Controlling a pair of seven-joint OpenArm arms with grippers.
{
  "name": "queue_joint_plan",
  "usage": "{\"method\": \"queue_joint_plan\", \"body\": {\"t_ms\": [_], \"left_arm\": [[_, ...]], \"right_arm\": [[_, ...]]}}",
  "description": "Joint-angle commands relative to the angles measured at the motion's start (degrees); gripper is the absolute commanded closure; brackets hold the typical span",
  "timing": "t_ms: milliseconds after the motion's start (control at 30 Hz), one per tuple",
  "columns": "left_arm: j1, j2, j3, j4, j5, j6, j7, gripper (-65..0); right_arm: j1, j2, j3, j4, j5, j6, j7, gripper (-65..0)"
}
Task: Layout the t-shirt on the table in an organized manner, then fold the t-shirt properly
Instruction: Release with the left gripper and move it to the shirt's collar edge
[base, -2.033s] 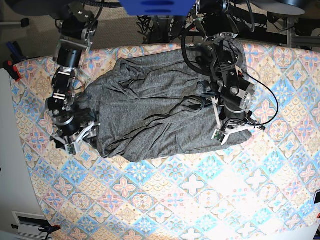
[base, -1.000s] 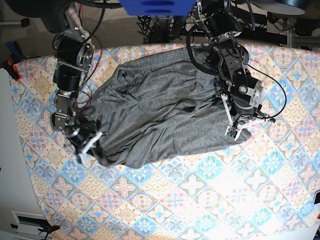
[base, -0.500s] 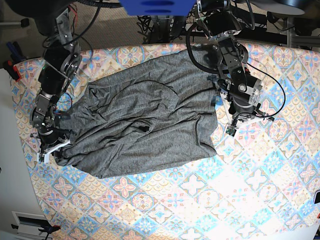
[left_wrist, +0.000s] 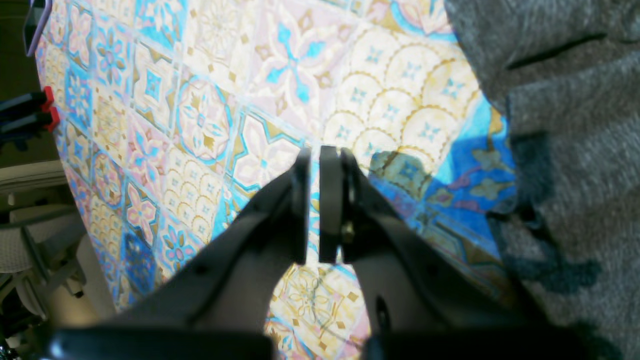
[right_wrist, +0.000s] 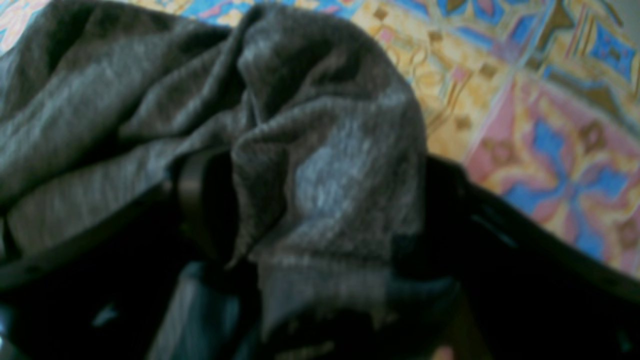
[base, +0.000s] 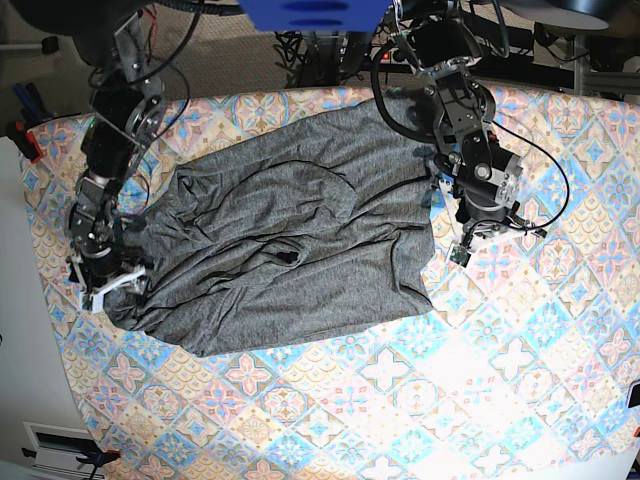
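Note:
The dark grey t-shirt (base: 290, 250) lies spread and wrinkled across the patterned table (base: 450, 390). At its left corner sits my right gripper (base: 112, 285). In the right wrist view that gripper (right_wrist: 315, 170) is open, its dark fingers (right_wrist: 195, 200) wide apart, with a bunched fold of the t-shirt (right_wrist: 325, 150) lying loosely between them. My left gripper (base: 478, 240) hovers just off the shirt's right edge. In the left wrist view it (left_wrist: 315, 155) is shut on nothing above bare cloth, with the t-shirt (left_wrist: 575, 125) to its right.
The table's back edge (base: 300, 97) runs under both arm bases, with cables and dark frames behind. A red clamp (base: 28, 140) sits at the left edge. A black cable (base: 545, 190) loops off the left arm. Bare patterned cloth fills the front strip.
The right arm dragged the shirt's left corner leftward, spreading it out, and its jaws have now come apart. The left gripper stays shut beside the right edge.

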Motion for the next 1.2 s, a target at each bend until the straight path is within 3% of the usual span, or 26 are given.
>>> {"method": "queue_joint_plan", "body": {"t_ms": [0,133,367,467,533,667,933,1167], "left_arm": [[-0.26,0.12,0.47,1.01,-0.08,0.32,-0.48,-3.4],[1.24,0.12,1.53,1.36,-0.6,0.32,-0.57,-3.4],[2.38,0.12,3.9,1.54,-0.52,0.32,-0.48,-3.4],[2.73,0.12,3.9,1.54,-0.6,0.32,-0.48,-3.4],[3.0,0.12,3.9,1.54,-0.6,0.32,-0.48,-3.4],[4.49,0.12,3.82,1.54,-0.6,0.32,-0.48,-3.4],[8.27,0.12,4.17,1.63,-1.04,0.32,-0.74,-3.4],[13.99,0.12,8.56,2.42,-8.69,0.32,-0.48,-3.4]], "right_arm": [[1.5,1.23,2.19,3.28,0.94,0.06,1.68,-54.2],[1.32,1.23,6.24,13.65,0.76,0.06,1.59,-54.7],[-6.94,1.23,6.5,25.17,0.76,0.06,0.98,-54.6],[-9.23,0.79,6.59,30.09,1.47,1.11,-3.07,-54.6],[-11.52,-0.53,7.73,31.15,4.63,2.34,-7.02,-54.6],[-16.0,-2.03,10.9,33.35,15.0,7.79,-14.23,-54.6],[-22.68,-3.34,10.99,37.57,27.22,7.97,-23.11,-54.6],[-23.3,-3.34,10.9,37.65,30.56,8.14,-27.77,-54.6]]}}
